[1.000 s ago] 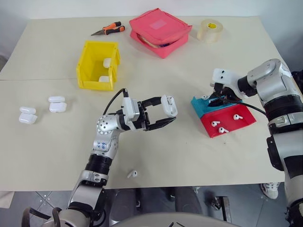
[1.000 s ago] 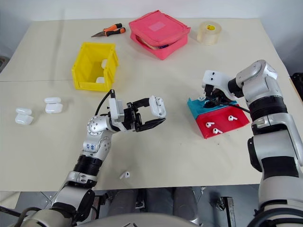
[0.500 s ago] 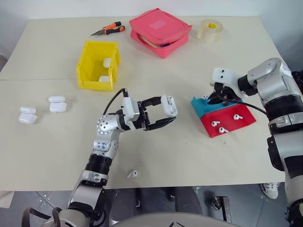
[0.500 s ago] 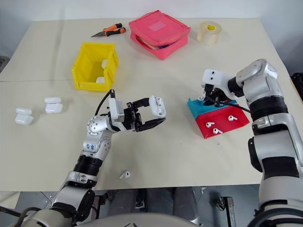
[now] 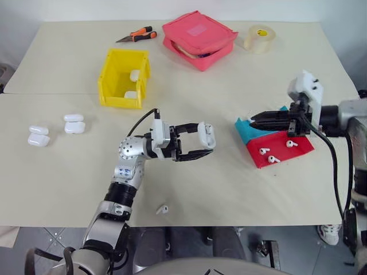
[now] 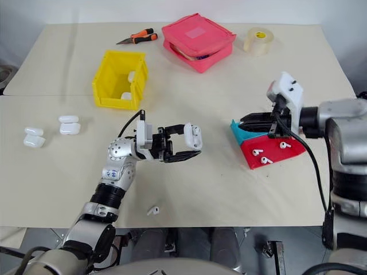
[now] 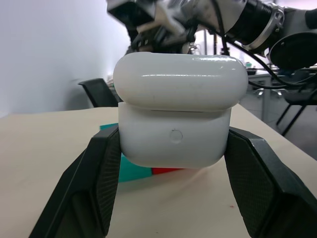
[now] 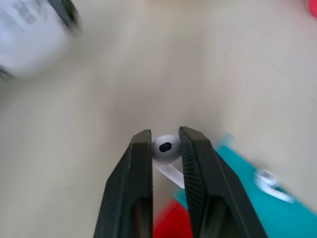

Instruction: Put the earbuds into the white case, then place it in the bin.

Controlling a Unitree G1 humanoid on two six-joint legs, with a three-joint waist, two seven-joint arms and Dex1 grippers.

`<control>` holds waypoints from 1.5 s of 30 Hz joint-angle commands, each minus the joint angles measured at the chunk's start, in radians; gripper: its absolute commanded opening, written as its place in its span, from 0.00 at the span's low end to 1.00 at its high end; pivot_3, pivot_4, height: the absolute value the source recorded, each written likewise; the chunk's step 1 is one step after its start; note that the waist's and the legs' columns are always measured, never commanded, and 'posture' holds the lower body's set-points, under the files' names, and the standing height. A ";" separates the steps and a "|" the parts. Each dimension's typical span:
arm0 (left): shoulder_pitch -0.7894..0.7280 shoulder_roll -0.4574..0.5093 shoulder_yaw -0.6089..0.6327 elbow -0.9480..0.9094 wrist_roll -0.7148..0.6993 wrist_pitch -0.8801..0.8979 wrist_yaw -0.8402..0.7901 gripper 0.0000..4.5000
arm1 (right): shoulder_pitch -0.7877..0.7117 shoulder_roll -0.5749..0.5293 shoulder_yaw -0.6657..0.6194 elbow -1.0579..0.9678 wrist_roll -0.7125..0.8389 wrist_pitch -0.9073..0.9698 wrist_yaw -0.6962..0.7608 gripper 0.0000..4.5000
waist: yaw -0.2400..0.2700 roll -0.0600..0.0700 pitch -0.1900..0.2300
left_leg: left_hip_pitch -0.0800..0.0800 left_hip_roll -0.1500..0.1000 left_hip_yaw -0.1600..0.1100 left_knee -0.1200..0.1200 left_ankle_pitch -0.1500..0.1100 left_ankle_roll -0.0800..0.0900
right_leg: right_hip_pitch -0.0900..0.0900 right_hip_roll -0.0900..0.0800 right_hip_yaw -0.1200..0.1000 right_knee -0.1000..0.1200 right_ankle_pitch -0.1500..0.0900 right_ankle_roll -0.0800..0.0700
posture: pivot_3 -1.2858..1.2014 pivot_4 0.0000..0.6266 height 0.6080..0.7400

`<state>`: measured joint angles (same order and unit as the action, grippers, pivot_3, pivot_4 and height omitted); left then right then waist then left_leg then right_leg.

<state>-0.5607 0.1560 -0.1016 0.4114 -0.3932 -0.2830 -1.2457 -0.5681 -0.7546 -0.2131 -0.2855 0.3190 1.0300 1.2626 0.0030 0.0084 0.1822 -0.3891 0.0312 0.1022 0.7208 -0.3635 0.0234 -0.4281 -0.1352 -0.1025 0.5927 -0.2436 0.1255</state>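
My left gripper [image 5: 203,143] is shut on the white case [image 5: 207,136], held above the middle of the table. In the left wrist view the case [image 7: 178,119] sits between both fingers with its lid flipped open. My right gripper [image 5: 256,121] hangs over the teal and red tray [image 5: 248,133], pointing left toward the case. It is shut on one of the earbuds [image 8: 166,148], which is pinched between its fingers. Three more earbuds [image 5: 265,151] lie in the tray's red part. Another earbud [image 5: 162,209] lies near the table's front edge. The yellow bin [image 5: 119,102] stands at the back left.
Two white cases [image 5: 135,75] lie inside the bin. Several spare cases [image 5: 74,124] sit on the table's left side. A pink pouch [image 5: 199,39], a tape roll [image 5: 259,38] and orange-handled pliers [image 5: 135,36] lie along the far edge.
My right gripper has lifted off the tray, drawn back to the right and turned to point left, with an earbud in it. The left gripper with the case has stayed put.
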 commanded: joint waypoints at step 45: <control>-0.124 -0.095 0.030 0.008 -0.066 0.090 -0.153 0.61 | 0.393 0.397 -0.246 -0.529 0.723 0.220 -0.792 0.10 | 0.014 0.000 0.000 | -0.001 -0.002 -0.003 -0.001 -0.001 0.003 | 0.000 0.001 0.001 -0.001 0.000 -0.001 | 0.52 0.24 1.00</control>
<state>-0.6742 0.0798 -0.0845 0.4937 -0.4066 -0.1910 -1.4001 -0.1983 -0.3337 -0.4810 -0.8300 1.0594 1.2687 0.4776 0.0168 0.0084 0.1821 -0.3897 0.0295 0.1000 0.7199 -0.3648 0.0263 -0.4277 -0.1338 -0.1010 0.5916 -0.2438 0.1249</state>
